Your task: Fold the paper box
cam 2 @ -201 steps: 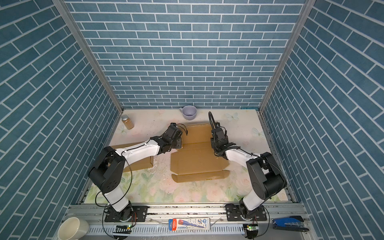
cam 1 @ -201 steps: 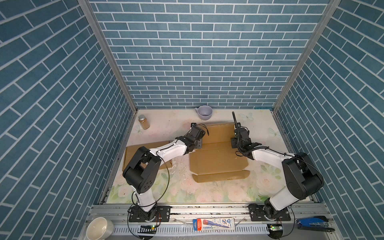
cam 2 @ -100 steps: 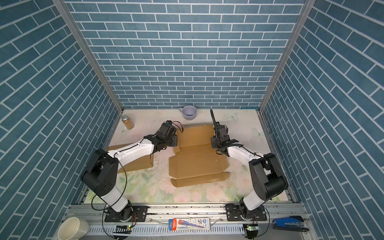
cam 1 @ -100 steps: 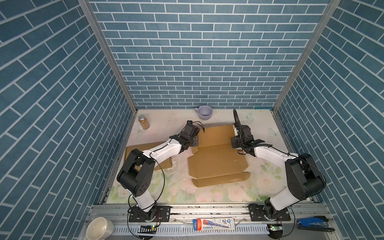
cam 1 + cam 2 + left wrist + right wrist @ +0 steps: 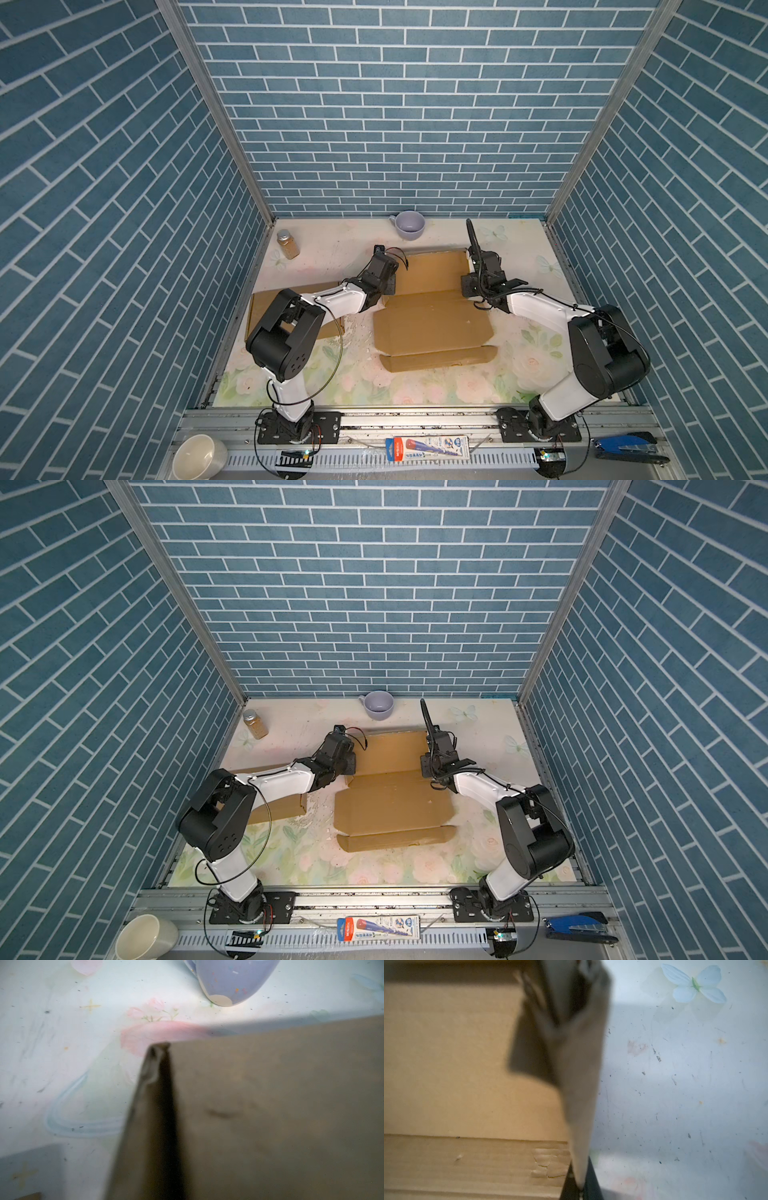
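Top views: flat cardboard box (image 5: 432, 328) lies between left gripper (image 5: 387, 289) and right gripper (image 5: 468, 287).
Left wrist: jaws closing on upright left flap (image 5: 141, 1136).
Right wrist: clamped on right flap (image 5: 581, 1084).
Handling: light, bendy — take flap edges.

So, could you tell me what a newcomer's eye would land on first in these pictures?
The flat brown cardboard box blank, lying unfolded in the middle of the floral table, stands out first. The left claw is closing and the right claw is shut on it, one at either side of its far panel. Behind it, against the blue brick back wall, sits a pale lilac cup.
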